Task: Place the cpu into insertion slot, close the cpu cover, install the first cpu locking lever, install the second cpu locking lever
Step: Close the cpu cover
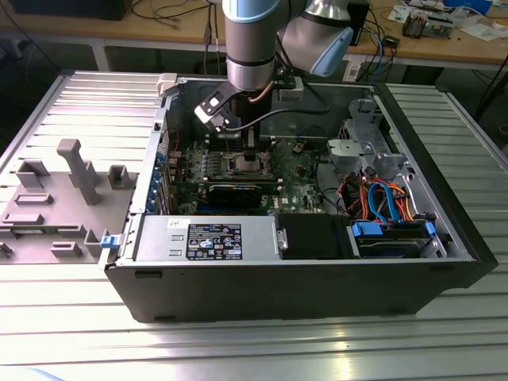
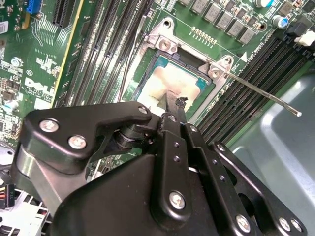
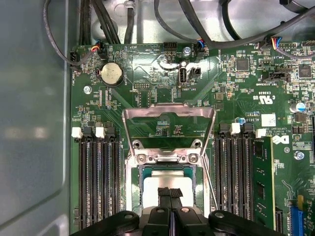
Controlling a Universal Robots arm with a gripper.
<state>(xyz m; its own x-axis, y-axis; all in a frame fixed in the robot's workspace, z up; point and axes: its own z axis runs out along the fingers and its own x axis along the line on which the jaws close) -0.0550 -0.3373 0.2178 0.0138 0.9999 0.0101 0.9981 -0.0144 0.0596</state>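
The cpu (image 3: 153,192) (image 2: 165,81), a dull silver square, lies flat in the insertion slot (image 3: 133,189) on the green motherboard (image 1: 298,186). The cpu cover (image 3: 170,112), a silver frame with a large window, stands swung open past its hinge, away from the slot. A thin locking lever (image 2: 261,93) sticks out free over the memory slots, and another thin rod (image 3: 210,182) runs beside the socket. My gripper (image 3: 171,192) (image 2: 179,101) (image 1: 250,144) hangs over the chip's top, its two black fingertips pressed together, shut with nothing between them.
Long black memory slots (image 3: 98,182) flank the socket, and a memory stick (image 3: 261,182) sits in one. A round coin battery (image 3: 111,74) and cables lie beyond the cover. The case wall (image 3: 34,123), a power supply (image 1: 206,238) and a drive cage (image 1: 389,234) hem the board in.
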